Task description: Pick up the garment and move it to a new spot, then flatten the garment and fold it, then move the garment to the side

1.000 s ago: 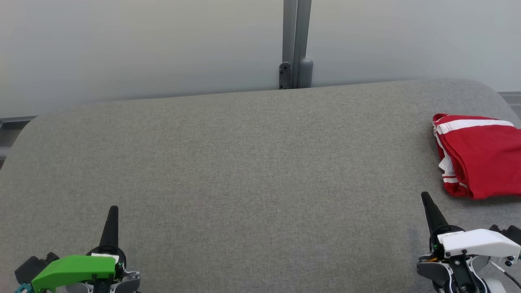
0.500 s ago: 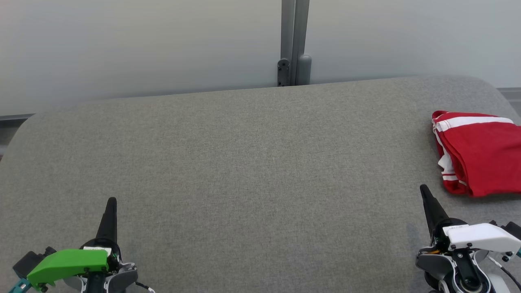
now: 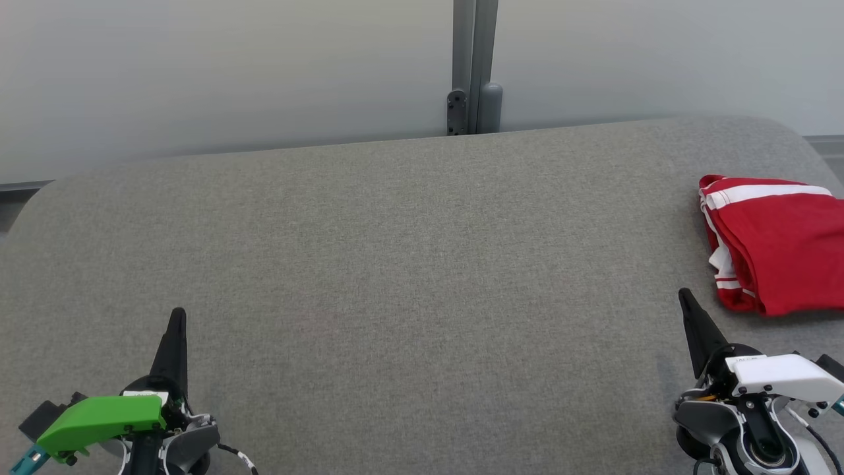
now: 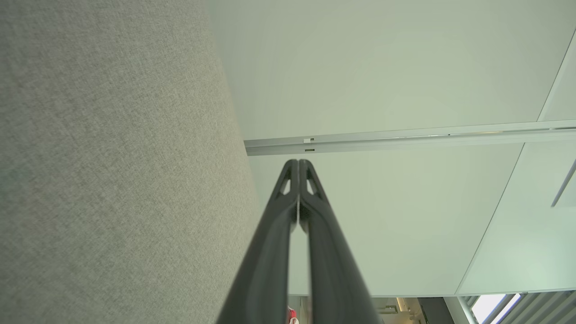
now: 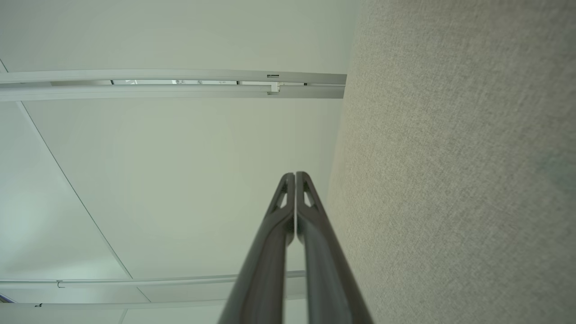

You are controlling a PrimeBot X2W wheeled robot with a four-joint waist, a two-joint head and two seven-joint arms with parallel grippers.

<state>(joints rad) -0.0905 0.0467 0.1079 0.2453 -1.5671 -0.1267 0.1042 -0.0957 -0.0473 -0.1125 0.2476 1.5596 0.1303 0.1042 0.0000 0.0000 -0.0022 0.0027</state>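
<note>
Progress: fold and side placement judged done | red garment [image 3: 778, 251] seen folded at right edge of frame on grey padded surface [image 3: 395, 264] | left gripper [image 3: 176, 320] lower left, fingers pressed together, nothing held | right gripper [image 3: 686, 300] lower right, likewise closed, empty, just short of garment | remaining: nothing evident

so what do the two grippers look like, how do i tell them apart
The left gripper carries a bright green cover and a black-and-white banded cable at its base. The right gripper carries a white cover with dark screws and thin black cables. Both have long dark tapering fingers with small triangular cut-outs near the tips.
</note>
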